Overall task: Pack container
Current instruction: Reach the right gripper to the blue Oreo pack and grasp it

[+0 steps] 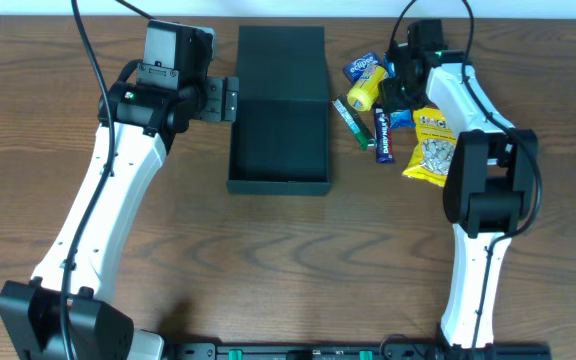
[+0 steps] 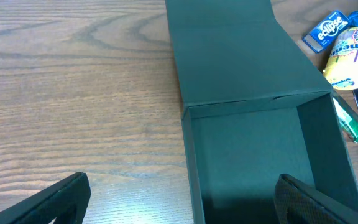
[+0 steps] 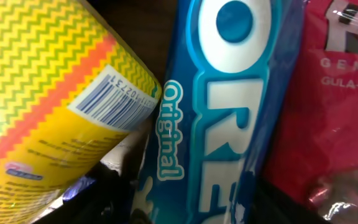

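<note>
Oreo packet [image 3: 229,112] fills our right wrist view, wedged between a yellow zigzag packet [image 3: 48,87] at the left of the frame and a red packet [image 3: 334,81] at the right. Is the right gripper [image 1: 396,98] apart or clamped on something? We cannot tell, its fingers are lost among the snacks. Up to the overhead now: the container [image 1: 280,140] sits top centre, its lid flap [image 1: 282,60] laid back toward the top edge, floor bare. Our left gripper [image 2: 182,180] hangs at the box's left wall, fingers spread wide, holding nothing. Right of the box, near it but outside, lie a green stick [image 1: 351,120], a Dairy Milk bar [image 1: 384,135] and a yellow bag [image 1: 428,150]. By our reckoning the packing has barely begun: box open, nothing in, every packet to go
</note>
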Action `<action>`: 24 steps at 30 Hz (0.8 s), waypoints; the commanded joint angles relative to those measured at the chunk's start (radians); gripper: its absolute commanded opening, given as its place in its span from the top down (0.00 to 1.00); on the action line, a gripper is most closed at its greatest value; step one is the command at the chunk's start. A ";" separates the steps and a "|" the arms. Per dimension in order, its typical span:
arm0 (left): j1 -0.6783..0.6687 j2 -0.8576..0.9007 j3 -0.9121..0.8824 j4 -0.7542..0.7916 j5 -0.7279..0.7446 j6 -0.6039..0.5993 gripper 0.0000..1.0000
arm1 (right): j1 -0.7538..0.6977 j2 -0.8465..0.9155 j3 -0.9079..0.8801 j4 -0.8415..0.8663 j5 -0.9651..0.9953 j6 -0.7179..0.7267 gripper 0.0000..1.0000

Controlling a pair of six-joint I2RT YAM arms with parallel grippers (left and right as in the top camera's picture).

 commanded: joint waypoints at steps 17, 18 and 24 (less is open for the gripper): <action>0.007 0.011 0.010 -0.002 -0.003 -0.003 0.04 | 0.006 -0.005 0.018 -0.003 0.000 0.052 0.72; 0.007 0.011 0.010 -0.002 -0.003 -0.003 0.04 | 0.006 -0.013 0.023 -0.003 0.000 0.052 0.73; 0.007 0.011 0.010 -0.002 -0.003 -0.003 0.05 | 0.006 -0.074 0.090 -0.012 0.000 0.063 0.77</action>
